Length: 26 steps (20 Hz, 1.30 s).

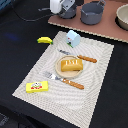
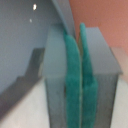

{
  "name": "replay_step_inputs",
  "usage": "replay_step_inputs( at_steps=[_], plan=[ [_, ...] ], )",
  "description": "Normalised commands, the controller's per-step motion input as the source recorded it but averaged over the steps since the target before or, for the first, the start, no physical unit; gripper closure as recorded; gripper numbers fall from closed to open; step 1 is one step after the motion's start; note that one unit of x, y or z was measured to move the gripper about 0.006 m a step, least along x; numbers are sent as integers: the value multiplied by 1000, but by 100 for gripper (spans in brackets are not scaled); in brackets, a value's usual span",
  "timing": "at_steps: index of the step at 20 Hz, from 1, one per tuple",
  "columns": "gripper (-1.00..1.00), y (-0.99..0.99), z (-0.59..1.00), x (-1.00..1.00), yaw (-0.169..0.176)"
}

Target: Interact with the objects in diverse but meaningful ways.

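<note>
One bread loaf (image 1: 71,64) on plate (image 1: 61,73); pincer (image 2: 80,75) seemingly closed.

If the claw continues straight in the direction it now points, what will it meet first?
The claw, its teal fingers pressed together, appears to point down at the dark grey pot beside the larger grey pot on the reddish-brown board. It would likely meet that pot's rim first, though depth is unclear.
</note>
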Motion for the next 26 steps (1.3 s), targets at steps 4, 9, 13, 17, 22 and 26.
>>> replay_step_inputs(
  at_steps=[4, 9, 13, 17, 22, 26],
  plan=[
    [100, 41, -9, 0, 0],
    [100, -45, 285, -118, 22],
    [100, -165, 631, -382, 73],
    [100, -358, 534, -460, 68],
    [100, -501, 382, -337, 70],
    [100, -602, 238, -206, 70]
  ],
)
